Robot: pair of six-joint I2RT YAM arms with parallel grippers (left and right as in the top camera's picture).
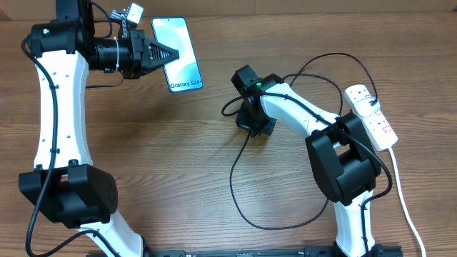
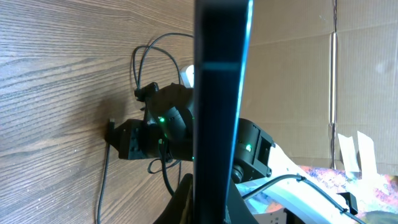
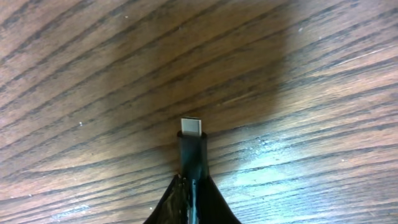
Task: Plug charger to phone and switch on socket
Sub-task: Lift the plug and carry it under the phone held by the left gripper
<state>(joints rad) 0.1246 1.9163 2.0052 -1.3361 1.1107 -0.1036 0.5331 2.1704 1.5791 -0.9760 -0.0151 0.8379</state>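
Observation:
The phone (image 1: 180, 50) shows its light blue "Galaxy S24" screen at the back left, lifted off the table. My left gripper (image 1: 168, 53) is shut on its left side. In the left wrist view the phone (image 2: 221, 93) is a dark edge-on bar rising from between the fingers (image 2: 186, 202). The charger's black cable (image 1: 235, 193) loops over the middle of the table. My right gripper (image 1: 253, 123) points down at the table centre, shut on the charger's plug tip (image 3: 191, 129), which sticks out past the fingertips (image 3: 177, 199) just above the wood. The white socket (image 1: 371, 114) lies at the right edge.
A thick white cord (image 1: 405, 200) runs from the socket toward the front right. The right arm (image 2: 161, 124) fills the middle of the left wrist view, with cardboard walls (image 2: 298, 81) behind it. Cable loops (image 1: 314, 71) lie around the right gripper.

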